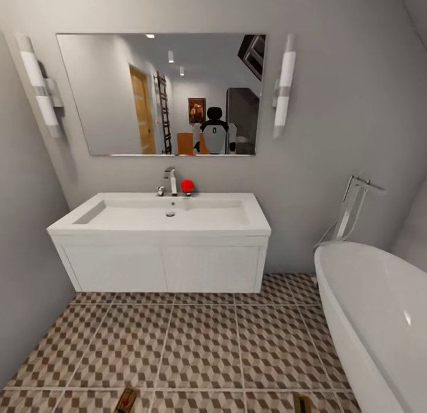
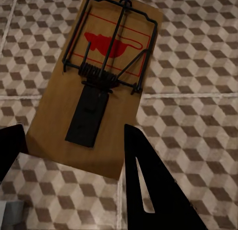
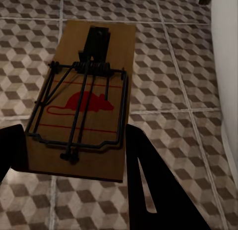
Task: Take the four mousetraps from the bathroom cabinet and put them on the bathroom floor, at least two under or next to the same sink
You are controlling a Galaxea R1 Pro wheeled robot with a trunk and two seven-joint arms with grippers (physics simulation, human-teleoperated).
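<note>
My left gripper (image 2: 74,155) has a mousetrap (image 2: 94,76) pinched between its fingers, and my right gripper (image 3: 74,158) is clamped on another mousetrap (image 3: 84,96), both over the cube-pattern bathroom floor (image 1: 196,348). I'd say it's placing time: the sink (image 1: 160,214) is straight ahead, so lower them beside it.

Matt wooden mousetrap (image 2: 94,86), black wire; glossy bathtub (image 1: 379,318).
</note>
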